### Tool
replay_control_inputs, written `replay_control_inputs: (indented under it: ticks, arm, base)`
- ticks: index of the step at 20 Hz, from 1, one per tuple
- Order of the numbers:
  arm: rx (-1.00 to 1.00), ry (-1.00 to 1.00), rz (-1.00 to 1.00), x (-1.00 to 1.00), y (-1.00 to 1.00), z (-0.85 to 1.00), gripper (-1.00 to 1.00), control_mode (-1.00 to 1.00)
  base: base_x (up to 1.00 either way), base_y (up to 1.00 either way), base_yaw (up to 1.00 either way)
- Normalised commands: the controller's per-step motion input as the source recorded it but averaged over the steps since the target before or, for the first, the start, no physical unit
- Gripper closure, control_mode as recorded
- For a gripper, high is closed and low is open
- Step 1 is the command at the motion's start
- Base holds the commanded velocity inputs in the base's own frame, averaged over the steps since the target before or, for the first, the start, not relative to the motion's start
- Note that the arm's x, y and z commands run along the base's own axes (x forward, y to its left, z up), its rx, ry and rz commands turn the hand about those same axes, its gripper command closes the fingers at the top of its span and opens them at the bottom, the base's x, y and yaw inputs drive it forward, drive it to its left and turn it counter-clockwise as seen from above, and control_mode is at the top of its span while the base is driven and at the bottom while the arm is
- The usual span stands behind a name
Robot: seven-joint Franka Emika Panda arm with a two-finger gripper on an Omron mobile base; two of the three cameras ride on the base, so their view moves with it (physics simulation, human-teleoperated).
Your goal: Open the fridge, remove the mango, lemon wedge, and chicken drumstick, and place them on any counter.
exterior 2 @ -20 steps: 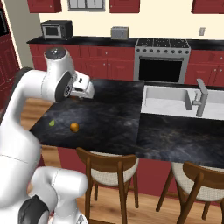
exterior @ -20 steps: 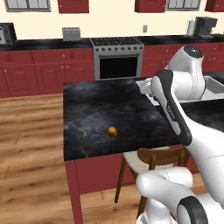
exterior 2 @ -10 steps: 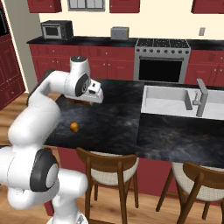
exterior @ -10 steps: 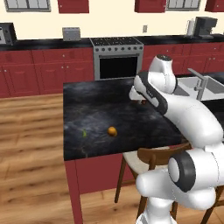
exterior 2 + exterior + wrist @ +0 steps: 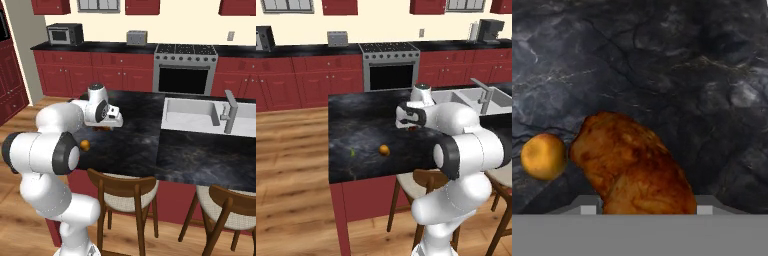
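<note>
Up over the black counter [image 5: 356, 115], hung low with the gripper [image 5: 412, 128] closed on the brown chicken drumstick [image 5: 637, 167]. Down on that counter, sat the round orange mango [image 5: 384, 149], near the front edge. Just left of it, lay the tiny lemon wedge [image 5: 352, 152].
</note>
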Motion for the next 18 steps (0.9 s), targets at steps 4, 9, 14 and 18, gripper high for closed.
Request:
replay_control_inputs:
  ticks: [4,9,14,18]
  arm:
    - [-0.01,0.04,0.08,0.2,-0.04,-0.75,1.0,-1.0]
    - [0.0,0.06,0.11,0.02,-0.15,-0.65,1.0,-1.0]
    - [0.0,0.0,0.06,0.0,-0.05,-0.55,1.0,-1.0]
    - [0.0,0.0,0.04,0.0,0.0,-0.34,1.0,-1.0]
  base:
    - [0.0,0.0,0.0]
    - [0.0,0.0,0.0]
    - [0.0,0.0,0.0]
    - [0.0,0.0,0.0]
